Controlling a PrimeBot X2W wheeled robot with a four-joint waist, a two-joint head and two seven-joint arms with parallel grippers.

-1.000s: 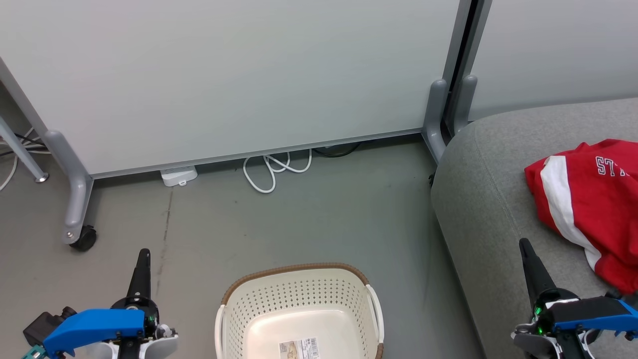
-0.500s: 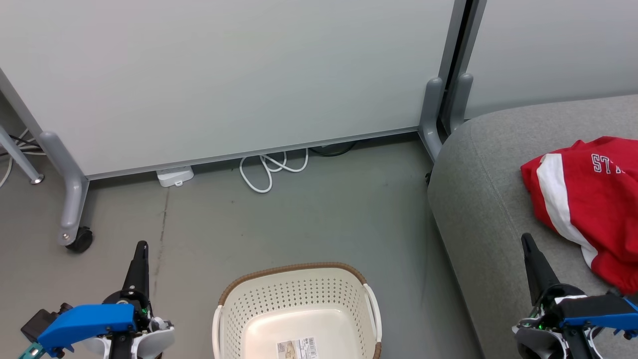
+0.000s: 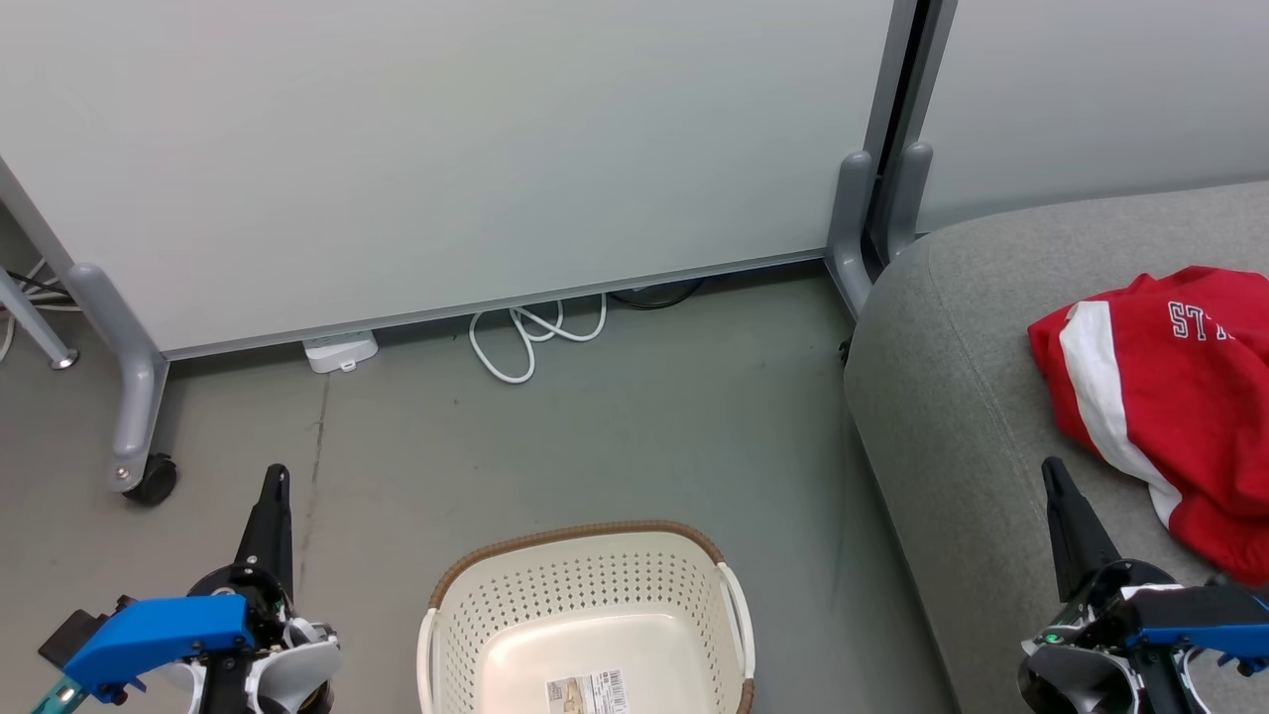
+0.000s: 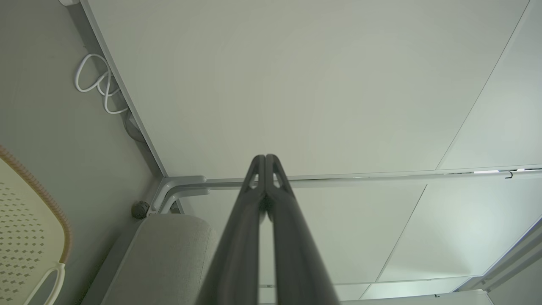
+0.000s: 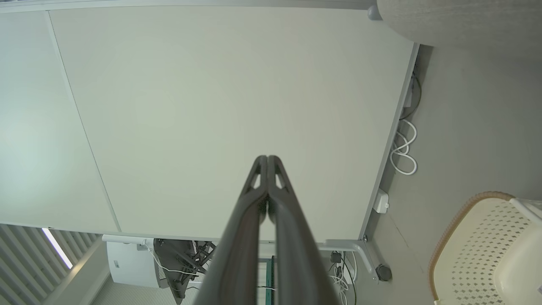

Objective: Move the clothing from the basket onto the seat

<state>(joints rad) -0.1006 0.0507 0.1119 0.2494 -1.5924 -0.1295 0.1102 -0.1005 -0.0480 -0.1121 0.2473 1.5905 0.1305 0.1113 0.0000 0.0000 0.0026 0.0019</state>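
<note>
Red clothing (image 3: 1180, 397) is lying on the seat (image 3: 952, 397); the basket (image 3: 585, 585) is showing a bare bottom, so the transfer is appearing complete. Left gripper (image 3: 275, 478) and right gripper (image 3: 1051, 471) are resting fully closed, gripping nothing

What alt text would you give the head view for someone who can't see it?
Red clothing with a white band lies on the grey seat at right, and a cream basket sits on the floor at bottom centre, bare but for a label. The left claw and right claw, both shut, point up from the lower corners.
</note>
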